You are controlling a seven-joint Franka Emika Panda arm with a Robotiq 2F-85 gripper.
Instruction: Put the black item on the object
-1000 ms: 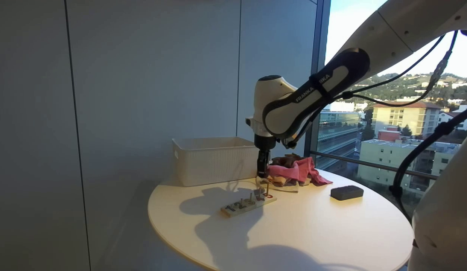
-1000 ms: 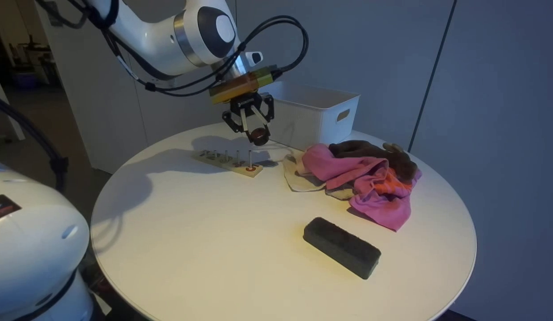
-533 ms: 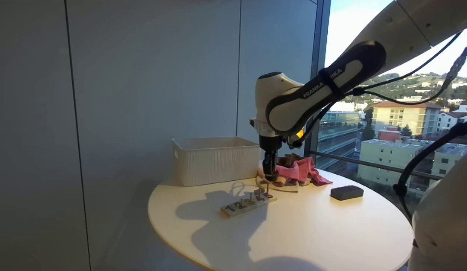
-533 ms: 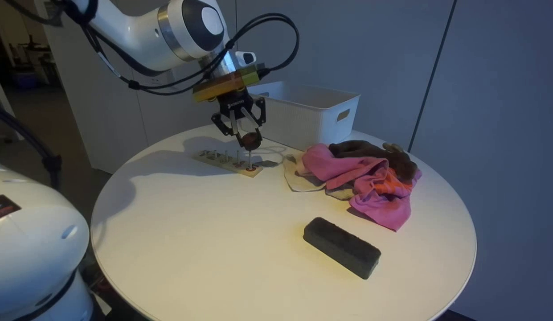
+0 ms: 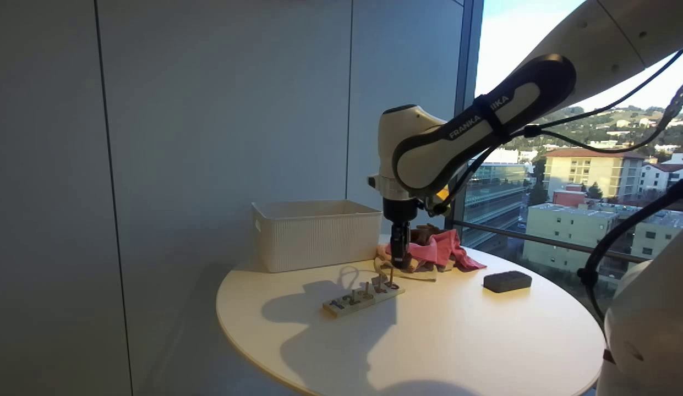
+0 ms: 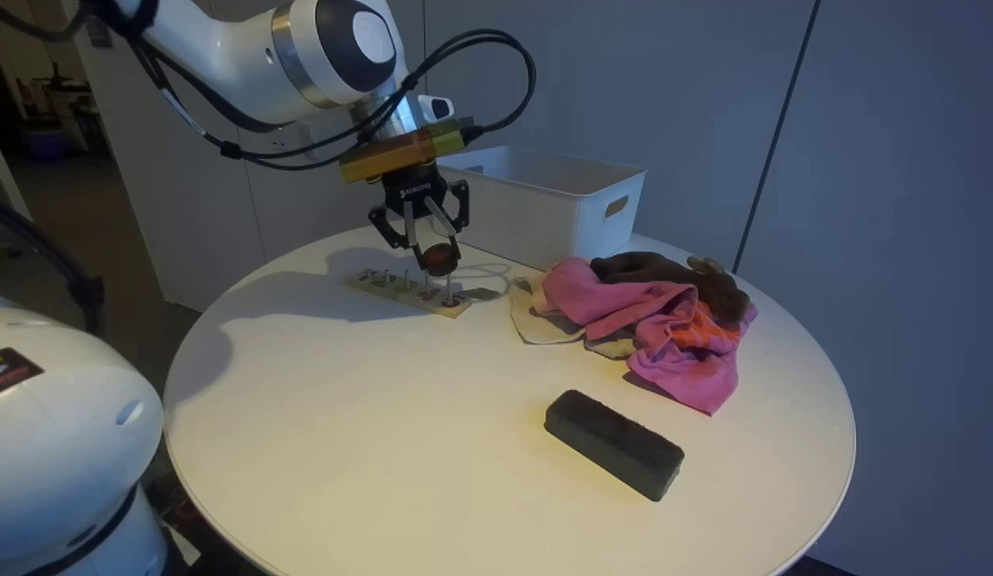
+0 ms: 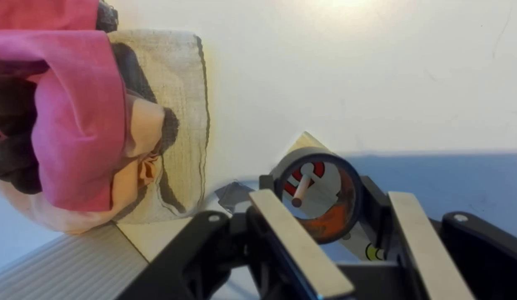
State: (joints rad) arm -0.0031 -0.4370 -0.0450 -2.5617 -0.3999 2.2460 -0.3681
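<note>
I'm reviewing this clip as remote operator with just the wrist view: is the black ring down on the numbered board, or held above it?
Observer: Above it. In an exterior view, a gap shows between the black ring and the numbered board.
Operator: Anything black on the table outside my picture?
Observer: Yes, a black block lies there, seen in both exterior views.
Operator: What is the ribbed wall at my lower left part of?
Observer: A bin, open at the top in both exterior views.
</note>
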